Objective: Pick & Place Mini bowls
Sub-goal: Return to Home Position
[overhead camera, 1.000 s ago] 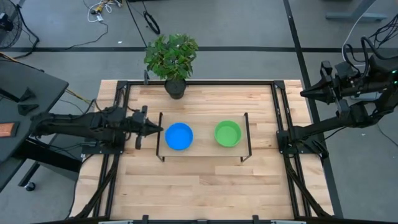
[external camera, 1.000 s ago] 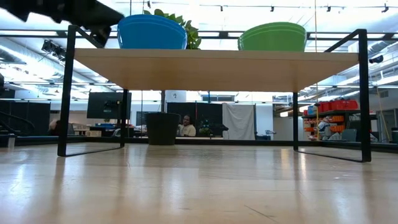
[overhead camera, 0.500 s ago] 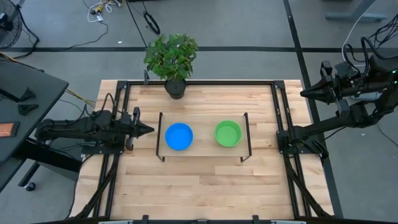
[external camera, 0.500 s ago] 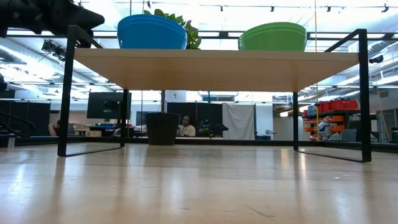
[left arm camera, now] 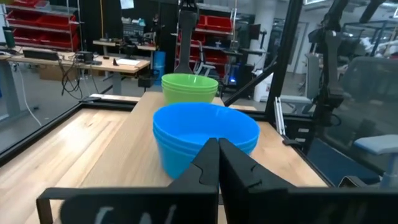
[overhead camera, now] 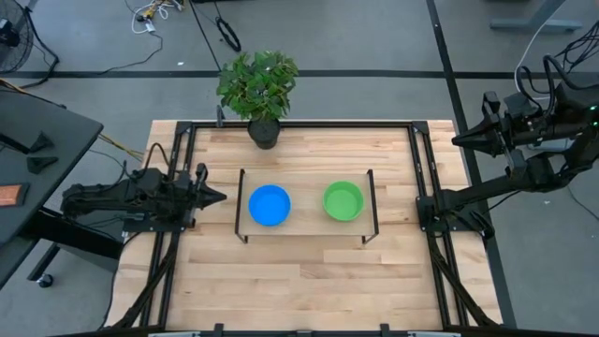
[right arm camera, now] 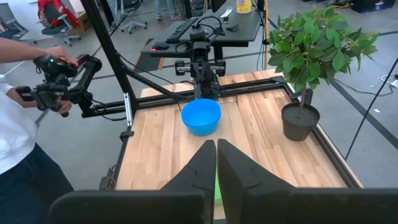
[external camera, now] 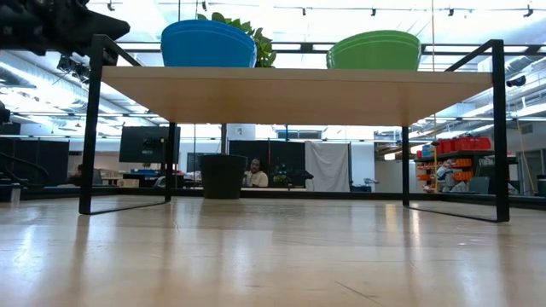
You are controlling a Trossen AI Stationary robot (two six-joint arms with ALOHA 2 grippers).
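Note:
A stack of bright blue mini bowls (overhead camera: 270,204) and a stack of bright green mini bowls (overhead camera: 343,201) stand side by side on a small raised wooden shelf with black legs (overhead camera: 304,227). The low view shows the blue stack (external camera: 208,44) and the green stack (external camera: 375,50) resting by their bases on the shelf top. My left gripper (overhead camera: 221,197) is shut, level with the blue stack and just left of the shelf. Its wrist view shows the blue stack (left arm camera: 186,134) ahead of the shut fingers (left arm camera: 219,144), with the green stack (left arm camera: 189,87) behind. My right gripper (overhead camera: 457,140) is shut and waits beyond the table's right edge.
A leafy plant in a dark pot (overhead camera: 263,131) stands at the table's far edge, behind the shelf. Black rails (overhead camera: 418,178) run along the table's sides. In the right wrist view, a person (right arm camera: 18,143) stands beyond the left side holding a hand controller (right arm camera: 59,84). Bare wood lies near the shelf (overhead camera: 299,281).
My left gripper has drawn back level toward the table's left edge, away from the blue stack, and now stands outside the shelf's left legs. The bowls have stayed in place.

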